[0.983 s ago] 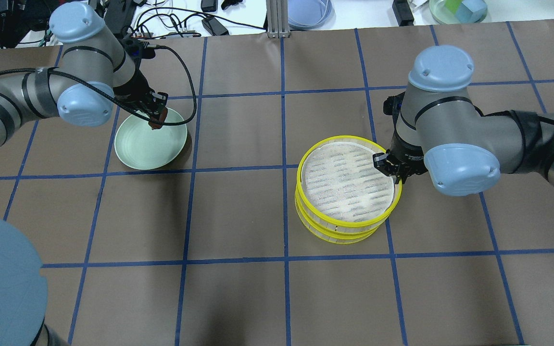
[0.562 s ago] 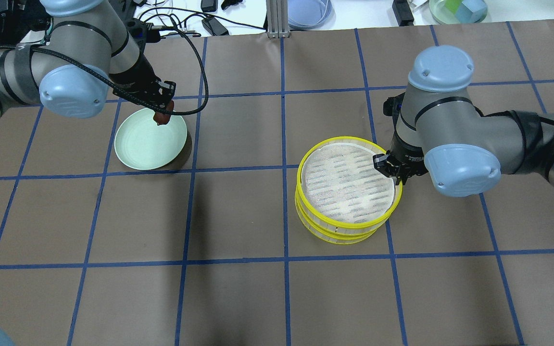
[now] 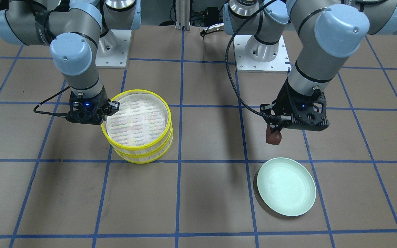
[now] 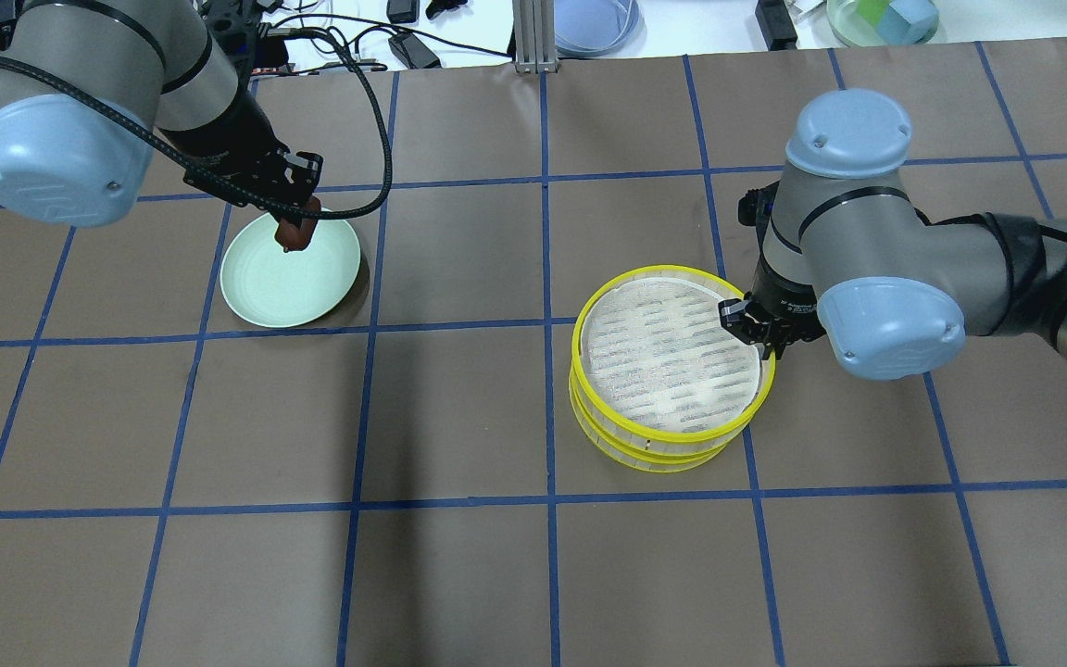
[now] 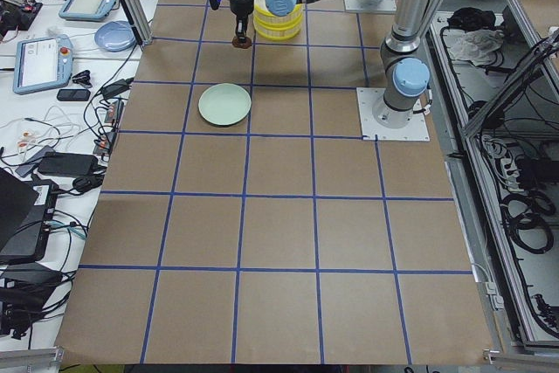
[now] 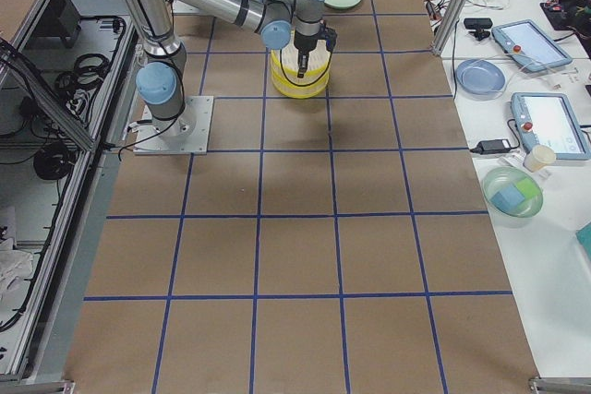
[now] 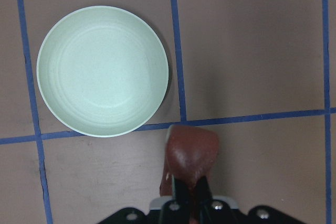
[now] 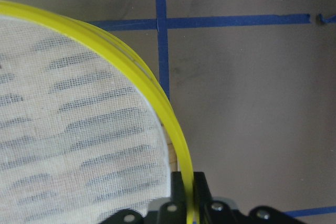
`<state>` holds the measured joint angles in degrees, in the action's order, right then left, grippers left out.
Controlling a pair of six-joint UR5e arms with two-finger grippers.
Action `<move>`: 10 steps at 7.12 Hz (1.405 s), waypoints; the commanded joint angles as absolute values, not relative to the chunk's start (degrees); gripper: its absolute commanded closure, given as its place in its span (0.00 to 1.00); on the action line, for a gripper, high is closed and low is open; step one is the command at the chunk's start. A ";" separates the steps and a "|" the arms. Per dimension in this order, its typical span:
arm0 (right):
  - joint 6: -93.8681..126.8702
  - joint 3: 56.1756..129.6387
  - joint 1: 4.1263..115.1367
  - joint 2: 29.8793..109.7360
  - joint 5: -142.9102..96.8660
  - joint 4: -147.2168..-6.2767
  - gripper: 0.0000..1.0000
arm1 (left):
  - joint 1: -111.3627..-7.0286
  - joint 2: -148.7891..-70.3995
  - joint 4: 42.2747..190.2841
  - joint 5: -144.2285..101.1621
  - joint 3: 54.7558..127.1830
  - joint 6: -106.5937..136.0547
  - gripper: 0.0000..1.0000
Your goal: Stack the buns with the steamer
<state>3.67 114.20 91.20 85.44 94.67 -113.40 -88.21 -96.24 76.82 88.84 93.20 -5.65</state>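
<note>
Over table (image 3: 202,193), bun (image 3: 273,137) in left hand (image 3: 275,130)

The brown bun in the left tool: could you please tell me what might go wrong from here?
The bun hangs in the air below the left tool, pinched only at one end; it may slip on the way to the steamer.
The right tool clamps the steamer's top rim at one edge; a one-sided lift could tilt that tier or shift those below.
</note>
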 commanded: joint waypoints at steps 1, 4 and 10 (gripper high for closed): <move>3.69 114.17 91.14 85.34 94.66 -112.07 0.60 | -88.24 -93.44 79.88 88.86 93.16 -5.01 0.91; 3.69 112.95 91.23 85.43 94.57 -111.80 0.34 | -94.36 -93.78 81.39 88.68 93.25 5.85 0.91; 3.34 83.09 91.06 90.60 90.53 -88.35 0.00 | -118.10 -102.46 65.95 87.98 93.34 36.45 0.84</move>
